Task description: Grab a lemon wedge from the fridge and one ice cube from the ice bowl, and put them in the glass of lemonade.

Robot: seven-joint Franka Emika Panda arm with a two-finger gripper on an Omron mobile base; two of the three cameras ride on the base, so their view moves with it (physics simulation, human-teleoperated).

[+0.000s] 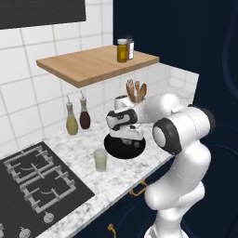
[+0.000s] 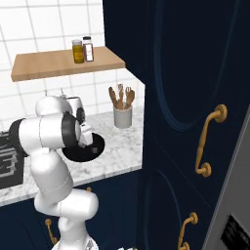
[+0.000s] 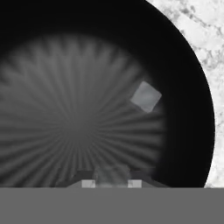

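While the tool point(image 3: 112, 178) sits low in the black bowl point(image 3: 192, 87), seemingly pinching one ice cube point(image 3: 112, 175) — a second cube point(image 3: 145, 96) lies apart. Risk: slick ice slipping out before reaching the glass point(image 1: 100, 160) on the table point(image 1: 139, 174).

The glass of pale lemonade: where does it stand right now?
In the left base view, the glass of pale lemonade stands on the white marble counter, between the black stove and the black ice bowl.
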